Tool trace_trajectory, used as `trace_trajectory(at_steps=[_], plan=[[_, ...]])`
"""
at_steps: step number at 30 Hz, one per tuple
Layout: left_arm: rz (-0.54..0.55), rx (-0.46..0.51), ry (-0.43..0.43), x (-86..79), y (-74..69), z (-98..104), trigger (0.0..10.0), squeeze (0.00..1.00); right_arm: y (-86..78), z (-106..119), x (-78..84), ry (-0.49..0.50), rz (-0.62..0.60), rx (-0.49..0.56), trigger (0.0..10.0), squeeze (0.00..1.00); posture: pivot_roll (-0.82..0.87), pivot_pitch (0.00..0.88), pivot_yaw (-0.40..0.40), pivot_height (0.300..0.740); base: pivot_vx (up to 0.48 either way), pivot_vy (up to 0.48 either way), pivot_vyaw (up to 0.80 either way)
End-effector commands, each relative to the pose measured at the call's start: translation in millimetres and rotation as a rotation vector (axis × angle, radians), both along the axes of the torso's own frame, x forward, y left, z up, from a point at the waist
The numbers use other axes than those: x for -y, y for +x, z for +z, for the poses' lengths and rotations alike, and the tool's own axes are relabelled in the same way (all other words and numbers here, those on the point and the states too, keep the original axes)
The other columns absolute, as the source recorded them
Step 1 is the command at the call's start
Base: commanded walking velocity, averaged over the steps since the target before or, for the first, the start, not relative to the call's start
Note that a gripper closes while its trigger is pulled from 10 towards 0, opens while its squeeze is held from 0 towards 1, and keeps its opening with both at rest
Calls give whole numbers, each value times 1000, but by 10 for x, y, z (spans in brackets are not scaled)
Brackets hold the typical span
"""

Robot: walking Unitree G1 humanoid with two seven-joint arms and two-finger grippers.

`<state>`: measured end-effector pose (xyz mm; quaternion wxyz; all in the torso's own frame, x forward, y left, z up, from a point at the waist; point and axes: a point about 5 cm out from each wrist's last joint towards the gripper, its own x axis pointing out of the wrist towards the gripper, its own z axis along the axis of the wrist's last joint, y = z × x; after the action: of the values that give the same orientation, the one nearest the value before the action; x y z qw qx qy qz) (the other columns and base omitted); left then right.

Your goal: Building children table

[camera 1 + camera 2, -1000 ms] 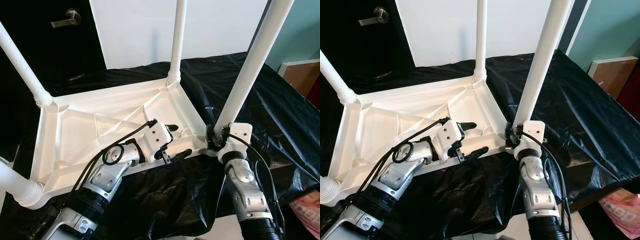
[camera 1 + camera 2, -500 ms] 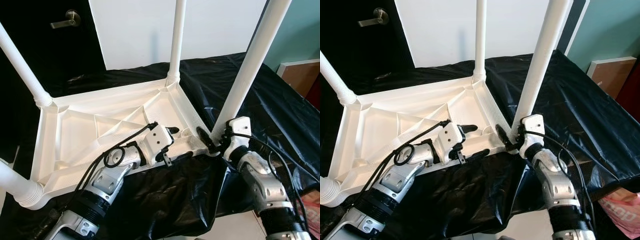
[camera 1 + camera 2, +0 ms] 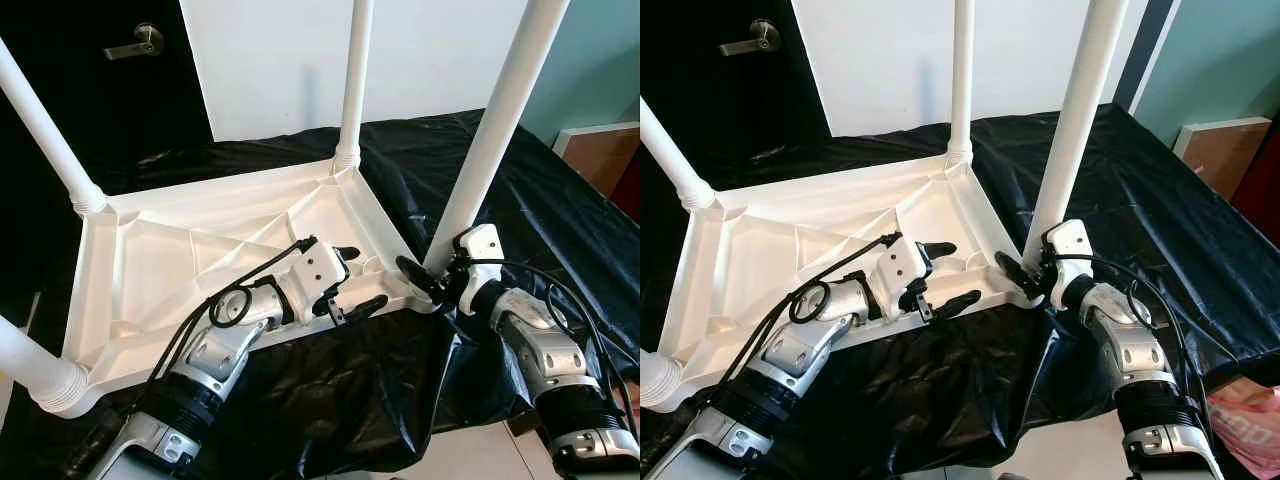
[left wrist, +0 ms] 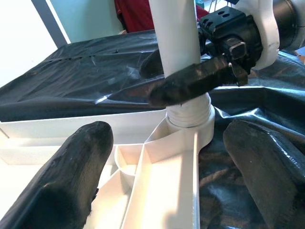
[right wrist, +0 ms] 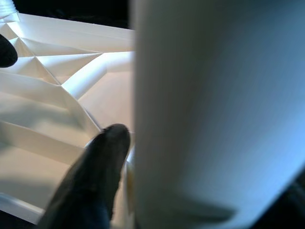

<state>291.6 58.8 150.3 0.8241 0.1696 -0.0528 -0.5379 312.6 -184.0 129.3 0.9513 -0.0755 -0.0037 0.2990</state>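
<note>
On top of a black plastic sheet (image 3: 520, 190), left eye view: white plastic children's table top (image 3: 200, 270) lies upside down, ribbed underside up, legs screwed into its corners and standing up. Near-right leg (image 3: 490, 140) rises from the corner socket by the right gripper (image 3: 425, 280), whose black fingers sit around the leg's base, one finger on the inner side; looks clamped on it. Left gripper (image 3: 355, 280) is spread, one finger over the tray-like underside, the other outside the near rim, straddling the rim just beside that corner. Far leg (image 3: 352, 90) stands at the back right corner, another leg (image 3: 45, 130) at the back left, a fourth leg (image 3: 30, 365) at the near left. Black door with lever handle (image 3: 135, 40) and a white wall panel (image 3: 440, 50) behind. Right eye view: same layout, right gripper (image 3: 1025, 275) at the leg foot, left gripper (image 3: 945, 275) open over the rim. Left wrist view: two black fingers (image 4: 71, 167) wide apart, rim and corner socket (image 4: 190, 119) between them, right gripper's finger (image 4: 190, 83) pressed across the leg just above the socket. Right wrist view: blurred white leg (image 5: 214, 114) close up, one black finger (image 5: 95, 176) against it, ribbed underside (image 5: 47, 95) beyond.
</note>
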Motion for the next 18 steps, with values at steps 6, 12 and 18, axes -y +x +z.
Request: trace_trajectory(at_steps=[6,12,18], plan=[[-43,3,21,-9,5,3,10000,0,-8,-103,19,-13,17,-27,0,0,-23,0,1,740,0,0,0],[-46,5,21,-4,16,10,10000,0,-3,-127,49,-3,-12,-36,4980,0,-28,0,5,740,0,0,0],[-58,3,20,32,21,3,10000,0,16,-132,38,27,-179,-33,10000,0,-46,0,9,740,0,0,0]])
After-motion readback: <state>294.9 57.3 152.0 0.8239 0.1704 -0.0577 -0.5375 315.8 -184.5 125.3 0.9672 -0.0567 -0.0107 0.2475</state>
